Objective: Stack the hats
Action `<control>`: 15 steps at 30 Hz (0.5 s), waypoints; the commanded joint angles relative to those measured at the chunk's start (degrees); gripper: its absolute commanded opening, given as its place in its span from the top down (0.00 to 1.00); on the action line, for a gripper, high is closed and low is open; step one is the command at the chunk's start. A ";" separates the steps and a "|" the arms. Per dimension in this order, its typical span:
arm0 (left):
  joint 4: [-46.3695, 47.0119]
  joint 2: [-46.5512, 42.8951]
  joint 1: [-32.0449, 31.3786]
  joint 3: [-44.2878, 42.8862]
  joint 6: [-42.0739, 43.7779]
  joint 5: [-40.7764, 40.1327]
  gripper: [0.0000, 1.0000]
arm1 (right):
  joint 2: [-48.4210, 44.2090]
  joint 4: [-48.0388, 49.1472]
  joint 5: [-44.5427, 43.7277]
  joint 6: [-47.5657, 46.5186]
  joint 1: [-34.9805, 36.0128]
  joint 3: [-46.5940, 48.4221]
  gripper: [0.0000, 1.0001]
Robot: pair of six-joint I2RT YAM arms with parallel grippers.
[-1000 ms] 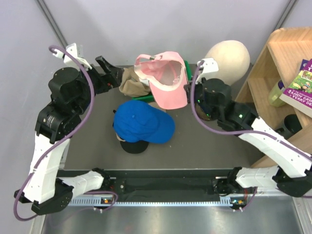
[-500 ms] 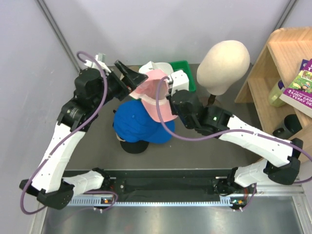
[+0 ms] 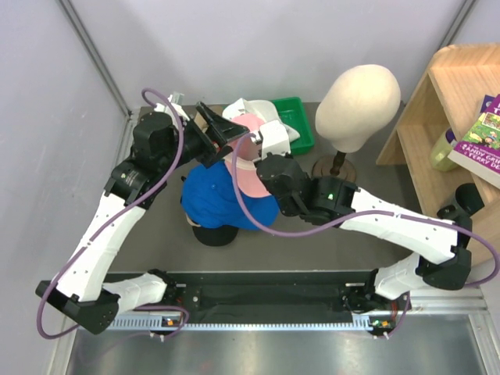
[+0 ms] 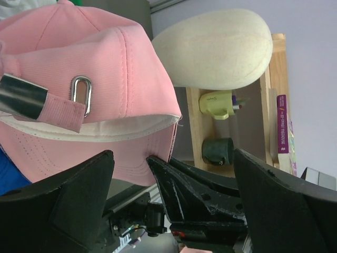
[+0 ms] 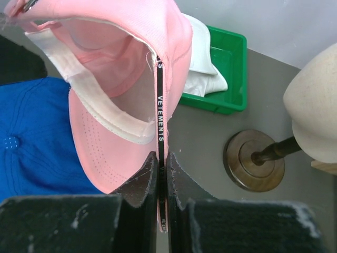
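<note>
The dark tabletop (image 3: 297,250) carries a pile at its middle: a blue cap (image 3: 211,199) sitting on a black cap (image 3: 215,236), whose edge shows beneath it on the near side. To the right stand a wooden shelf (image 3: 441,94) and a cream mannequin head (image 3: 359,94) on its round stand, neither part of the job. Just above the blue cap hangs the pink cap (image 5: 131,52), held upside down and tilted so that its white sweatband and hollow show in the right wrist view. It partly overlaps the blue crown as seen from above. Behind it, a green bin (image 3: 301,129) holds a white cap (image 5: 208,58). The right tool (image 5: 159,161) is pinched tight on the pink cap's rim, over the black lettered tape. The left tool (image 3: 219,134) stands spread wide at the back of that cap, near the strap buckle, its fingers on either side but gripping nothing. The step in hand looks like bringing the pink cap onto the pile. Next, the left tool probably needs to close on the cap's back edge so the right tool can let go and leave the cap to it. Whether the pink cap already touches the blue one cannot be told.
</note>
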State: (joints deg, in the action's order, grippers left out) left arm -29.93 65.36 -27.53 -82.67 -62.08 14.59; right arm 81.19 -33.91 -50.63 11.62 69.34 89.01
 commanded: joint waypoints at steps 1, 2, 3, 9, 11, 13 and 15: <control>5.06 -0.68 0.02 0.67 -0.93 1.23 0.01 | 0.81 2.88 -2.37 0.34 3.17 2.92 1.00; 5.06 -0.24 0.02 0.85 -0.32 1.23 0.03 | 0.64 3.32 -2.37 0.34 3.34 2.57 1.00; 4.89 -0.06 0.02 1.02 0.12 1.14 0.10 | 0.46 4.54 -2.37 0.08 3.95 2.31 1.00; 3.13 -0.76 0.19 1.37 3.72 -4.57 0.37 | 0.11 7.72 -2.98 -3.35 6.85 0.46 1.00; 3.56 -0.68 0.19 1.90 3.20 -3.87 0.37 | 0.46 7.72 -3.16 -3.62 7.21 0.63 1.00; 4.61 -1.02 0.19 2.86 2.67 -3.86 0.37 | 0.90 7.54 -3.16 -3.62 7.74 0.72 1.00; 5.15 -1.99 0.19 4.45 2.23 -5.35 0.40 | 1.17 7.63 -3.25 -3.71 8.35 0.72 1.00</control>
State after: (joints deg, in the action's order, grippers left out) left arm -28.29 65.30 -27.49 -80.51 -59.92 11.70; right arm 81.56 -30.81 -54.63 8.14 75.46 88.92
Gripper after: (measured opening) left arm 0.630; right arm 0.033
